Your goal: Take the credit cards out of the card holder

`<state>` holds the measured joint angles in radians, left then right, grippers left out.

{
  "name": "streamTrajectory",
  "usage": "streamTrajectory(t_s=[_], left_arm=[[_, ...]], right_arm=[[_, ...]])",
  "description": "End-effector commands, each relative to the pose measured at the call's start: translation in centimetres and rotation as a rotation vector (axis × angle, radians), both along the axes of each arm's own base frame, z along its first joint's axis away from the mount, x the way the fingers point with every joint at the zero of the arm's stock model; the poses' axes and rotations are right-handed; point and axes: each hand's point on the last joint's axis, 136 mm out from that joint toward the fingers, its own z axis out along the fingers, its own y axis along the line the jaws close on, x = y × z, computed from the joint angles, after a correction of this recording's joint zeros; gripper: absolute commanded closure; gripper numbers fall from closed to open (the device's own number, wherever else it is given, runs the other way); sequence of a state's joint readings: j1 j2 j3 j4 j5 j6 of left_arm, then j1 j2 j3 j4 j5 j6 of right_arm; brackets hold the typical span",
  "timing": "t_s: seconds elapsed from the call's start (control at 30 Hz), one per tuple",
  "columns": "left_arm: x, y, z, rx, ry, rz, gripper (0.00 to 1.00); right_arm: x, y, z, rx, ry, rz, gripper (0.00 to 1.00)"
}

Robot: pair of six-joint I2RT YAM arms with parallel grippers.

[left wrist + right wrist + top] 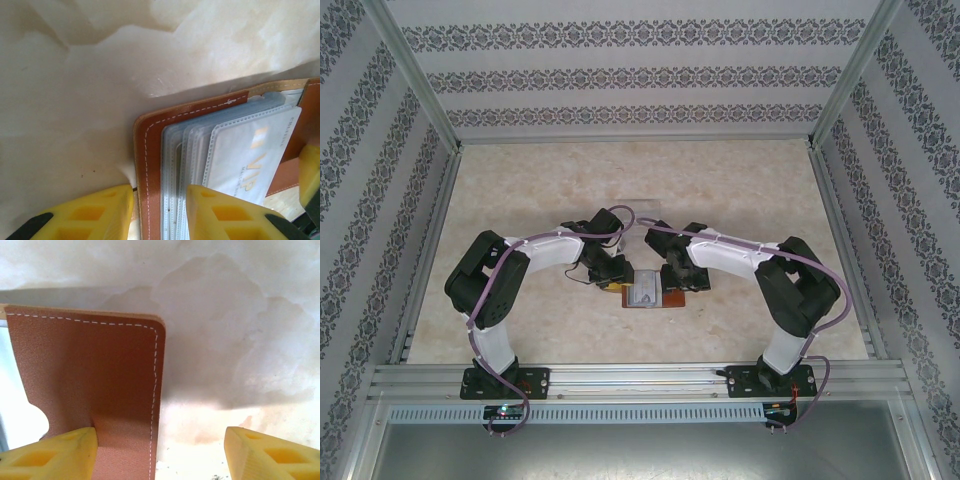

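In the left wrist view the holder (147, 165) runs off the lower and right edges. The left end effector (160, 192) has its fingers (230, 215) cropped by the bottom edge. One finger covers the lower corner of the front card (250, 150), and the small lettering is blurred. Anything behind that card is lost in cloudy sleeves (175, 165). A finger of the right end effector is cut by the right edge.

In the right wrist view the holder leaves by the left and bottom edges. The fingers of the right end effector (160, 432) are cropped below, and whether the one at lower left touches the cover is unclear.

From above, arms (560, 250) overhang the holder, and cards are too small to tell.
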<state>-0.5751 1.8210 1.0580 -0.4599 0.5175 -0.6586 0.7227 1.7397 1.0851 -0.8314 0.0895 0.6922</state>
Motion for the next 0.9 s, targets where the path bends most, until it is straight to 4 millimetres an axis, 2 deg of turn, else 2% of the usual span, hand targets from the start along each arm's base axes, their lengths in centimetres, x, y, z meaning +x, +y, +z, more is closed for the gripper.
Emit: streamTrajectory(t_s=[0.0,0.23,0.4,0.57,0.7,0.87], left_arm=[[-0.8,1.5,-1.6,0.082,0.027,-0.009,0.66],[-0.9,1.6,-1.4,0.078,0.022,-0.008,0.66],[-0.9,1.7,-1.4,0.075,0.02,-0.007,0.66],[-0.9,1.6,-1.2,0.068,0.015,-0.007,0.66],[-0.7,1.5,-0.7,0.062,0.003,-0.007,0.66],[-0.3,1.1,0.4,0.037,-0.016,0.0,0.65]], right_arm=[[0.2,0.2,2.1,0.012,-0.032,0.004,0.34],[0.7,1.4,3.9,0.068,-0.052,0.008,0.46],[1.1,2.0,5.7,0.087,-0.079,0.019,0.5],[1.2,3.4,6.9,0.157,-0.084,0.03,0.54],[1.1,4.9,6.6,0.237,-0.062,0.024,0.6],[1.0,6.1,5.2,0.328,-0.022,-0.009,0.65]])
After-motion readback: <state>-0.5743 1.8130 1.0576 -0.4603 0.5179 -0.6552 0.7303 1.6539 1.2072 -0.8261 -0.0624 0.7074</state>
